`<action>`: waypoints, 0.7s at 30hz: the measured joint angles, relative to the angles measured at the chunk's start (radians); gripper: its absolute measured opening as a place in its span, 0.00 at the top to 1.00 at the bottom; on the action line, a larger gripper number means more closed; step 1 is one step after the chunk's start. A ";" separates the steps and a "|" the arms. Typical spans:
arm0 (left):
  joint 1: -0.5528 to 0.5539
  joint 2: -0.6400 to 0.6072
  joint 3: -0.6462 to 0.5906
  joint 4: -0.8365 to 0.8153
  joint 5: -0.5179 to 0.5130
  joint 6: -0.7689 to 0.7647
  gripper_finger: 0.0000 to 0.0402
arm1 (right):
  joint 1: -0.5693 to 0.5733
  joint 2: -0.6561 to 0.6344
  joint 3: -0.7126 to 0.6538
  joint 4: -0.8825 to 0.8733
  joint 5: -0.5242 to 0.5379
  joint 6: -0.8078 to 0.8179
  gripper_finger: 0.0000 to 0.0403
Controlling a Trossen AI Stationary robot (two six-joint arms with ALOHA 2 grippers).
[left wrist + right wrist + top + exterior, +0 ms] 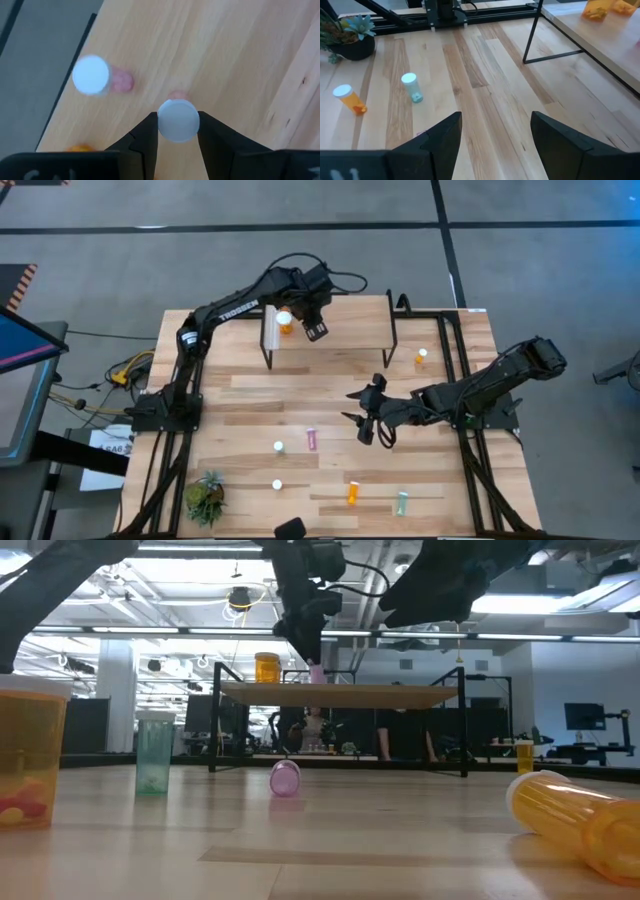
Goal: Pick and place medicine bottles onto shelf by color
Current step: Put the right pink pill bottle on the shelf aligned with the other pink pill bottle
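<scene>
The shelf (340, 330) stands at the table's far middle. An orange bottle (285, 320) stands on its left end by its base, and a pink bottle (91, 75) stands on the shelf beside my left gripper. My left gripper (315, 330) is over the shelf, shut on another pink bottle (316, 673). My right gripper (362, 420) is open and empty above the table's middle, right of a pink bottle (312, 440) that lies on its side. More bottles lie or stand near the front: orange (353, 493), green (402, 502) and two showing white caps (278, 447). My left gripper pinches the pink bottle's white cap (178, 120) between its two fingers, one on each side. The fingers come from above, pointing down. The bottle is upright below them; whether its base rests on the shelf top, I cannot tell.
A small orange bottle (421, 357) stands on the table right of the shelf. A potted plant (205, 498) sits at the near left corner. A dark object (290, 527) lies at the front edge. The shelf's black legs (532, 35) stand near my right gripper's path.
</scene>
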 joint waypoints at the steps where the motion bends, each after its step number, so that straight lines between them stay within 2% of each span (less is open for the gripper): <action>1: 0.000 -0.001 0.000 -0.008 0.000 0.000 0.74 | 0.000 0.000 0.000 0.000 0.000 0.000 0.35; 21: -0.003 -0.021 -0.006 -0.037 0.014 0.010 0.74 | 0.000 0.000 0.000 0.008 0.000 0.008 0.35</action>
